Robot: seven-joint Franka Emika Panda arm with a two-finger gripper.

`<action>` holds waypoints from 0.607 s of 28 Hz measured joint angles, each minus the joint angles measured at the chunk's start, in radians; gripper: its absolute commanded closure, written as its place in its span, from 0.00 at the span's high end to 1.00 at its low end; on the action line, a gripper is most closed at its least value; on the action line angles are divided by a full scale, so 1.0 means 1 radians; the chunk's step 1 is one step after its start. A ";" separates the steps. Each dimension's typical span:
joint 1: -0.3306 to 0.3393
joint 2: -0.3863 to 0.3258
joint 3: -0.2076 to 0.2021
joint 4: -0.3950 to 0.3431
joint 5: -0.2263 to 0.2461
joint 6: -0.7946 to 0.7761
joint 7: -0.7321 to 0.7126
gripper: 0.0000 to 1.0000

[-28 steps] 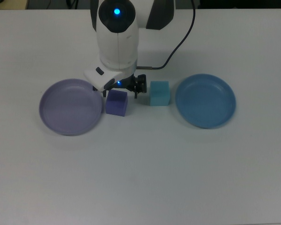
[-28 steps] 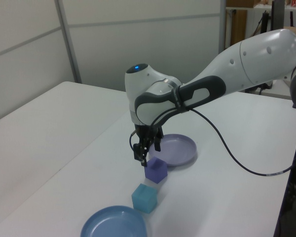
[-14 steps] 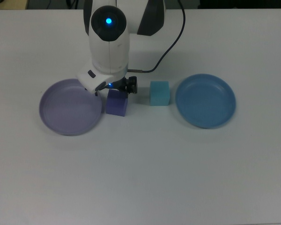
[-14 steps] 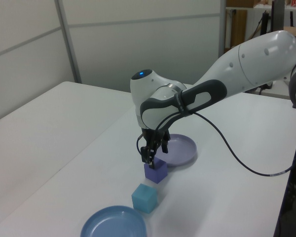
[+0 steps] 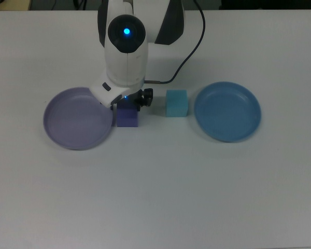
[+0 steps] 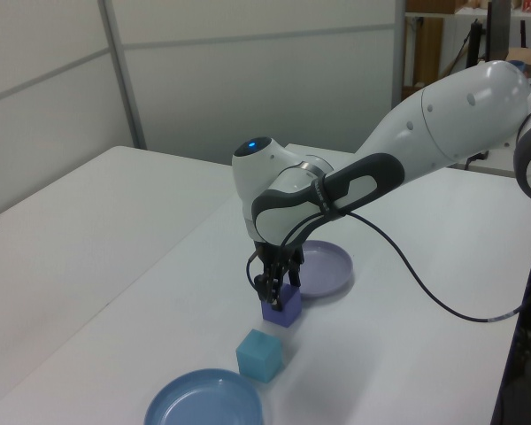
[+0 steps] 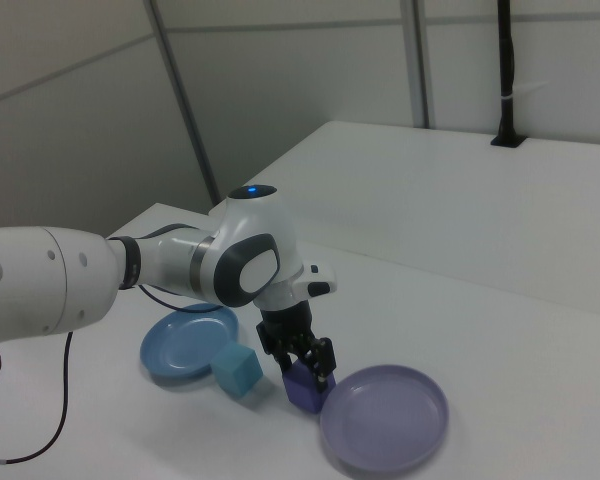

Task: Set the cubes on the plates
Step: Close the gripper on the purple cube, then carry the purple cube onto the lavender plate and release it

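Step in hand: we are at the grasp of the purple cube, first of the two cubes; neither cube sits on a plate yet.
Gripper: we see the gripper down over the purple cube, its fingers straddling the cube's sides in the left view and the right view; we judge them spread around it and not yet pressing, though contact is too fine to settle.
Purple cube: on the table, just beside the lavender plate, on the top view's right of that plate's rim.
Turquoise cube: on the table, untouched, between the purple cube and the blue plate, apart from both.
Plates: both bare, well apart, one at each end of the row.
Next move, our judgement: close the fingers squarely on the purple cube, lift straight up until it is above the raised rim, carry it over the lavender plate, then lower and release.
Watch for: the cube is soft-looking and small, so an off-centre pinch may twist it; the nearby rim leaves little room for a low sideways carry.
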 measured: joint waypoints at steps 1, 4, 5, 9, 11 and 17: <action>0.000 0.001 0.000 0.000 -0.002 0.000 -0.006 0.28; 0.000 0.001 0.002 0.001 -0.003 0.000 -0.019 0.27; 0.000 0.000 0.002 0.001 -0.004 0.000 -0.021 0.25; 0.001 -0.001 0.003 0.003 -0.004 0.000 -0.027 0.25; 0.001 -0.006 0.004 0.007 -0.004 0.001 -0.027 0.25; -0.002 -0.052 -0.001 0.033 -0.002 -0.034 -0.046 0.25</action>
